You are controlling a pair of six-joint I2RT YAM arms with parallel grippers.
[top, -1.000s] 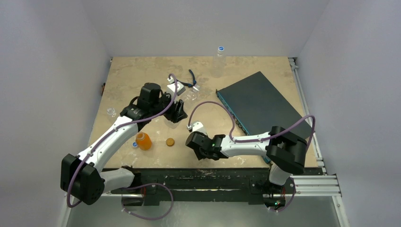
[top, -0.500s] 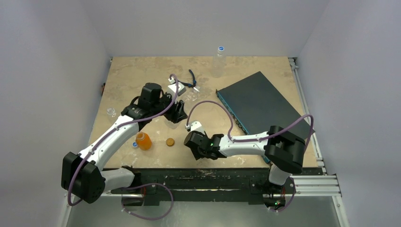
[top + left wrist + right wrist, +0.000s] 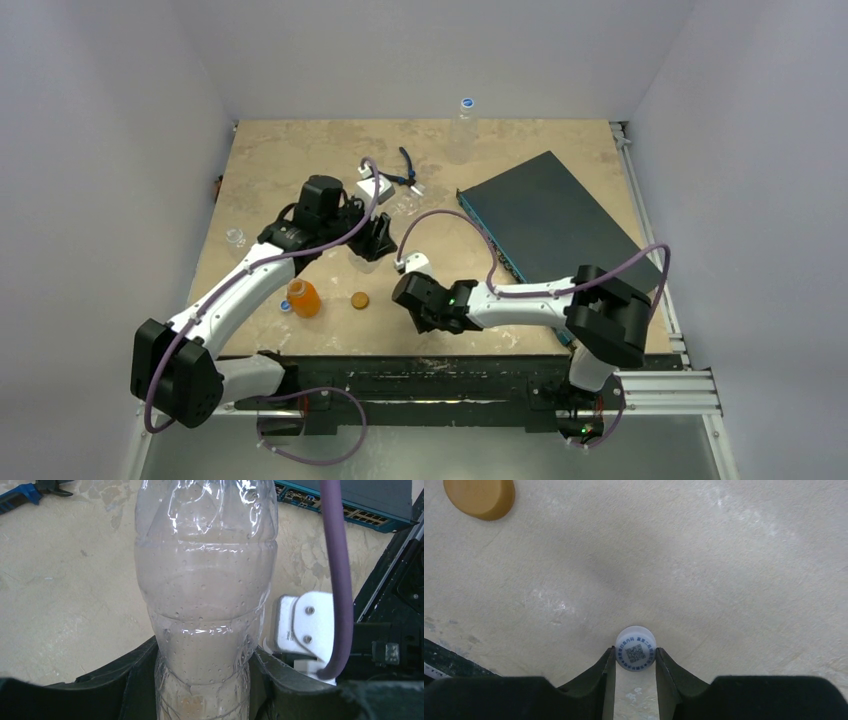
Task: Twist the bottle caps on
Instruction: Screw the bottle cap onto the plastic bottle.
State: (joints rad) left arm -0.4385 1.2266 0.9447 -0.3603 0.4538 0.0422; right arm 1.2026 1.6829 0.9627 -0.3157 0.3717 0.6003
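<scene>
My left gripper (image 3: 373, 237) (image 3: 205, 680) is shut on a clear plastic bottle (image 3: 205, 595), gripping its body from both sides; in the top view the bottle is hard to make out. My right gripper (image 3: 417, 305) (image 3: 635, 654) is shut on a whitish cap with blue print (image 3: 635, 649), low over the table near the front edge. The flat orange-brown cap (image 3: 360, 299) (image 3: 479, 497) lies to its left. The squat orange bottle (image 3: 304, 298) stands by a small blue cap (image 3: 285, 306). A clear bottle with a blue cap (image 3: 466, 104) stands at the back.
A dark flat box (image 3: 550, 218) (image 3: 350, 500) takes up the table's right side. Blue-handled pliers (image 3: 405, 165) lie behind my left gripper. Another clear bottle (image 3: 236, 238) stands near the left edge. Purple cables loop over both arms.
My right gripper has barely moved. The left arm has not visibly moved.
</scene>
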